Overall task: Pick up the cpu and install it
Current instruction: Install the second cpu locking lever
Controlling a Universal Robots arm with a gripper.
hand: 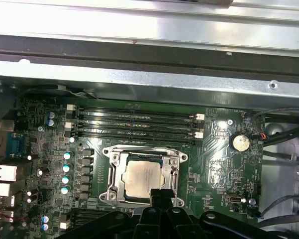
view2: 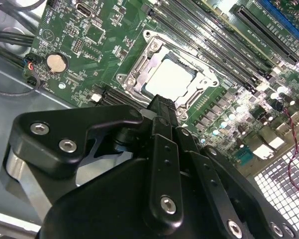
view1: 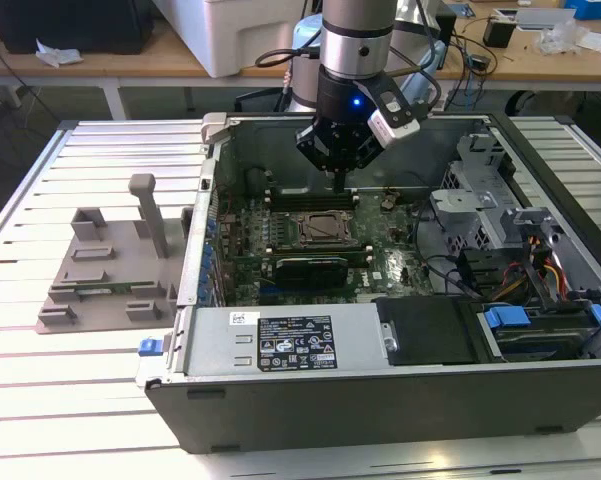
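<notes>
Already the cpu [hand: 144, 178] lies flat in the metal-framed socket [hand: 113, 175] on the green motherboard [hand: 219, 149] inside the open computer case [view1: 380, 385], while the gripper [view1: 338, 186] hovers just above the socket's edge, fingers pressed together on nothing.

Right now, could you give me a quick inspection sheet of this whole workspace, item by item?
Surface: slatted metal table carrying an open computer case.
Job's things: cpu lies in the socket on the motherboard.
Clutter: grey fixture tray on the exterior view's left.
Grippers: gripper hangs just above the socket, holding nothing.
Cables: coloured wires inside the case.
Surroundings: workbench behind.
</notes>
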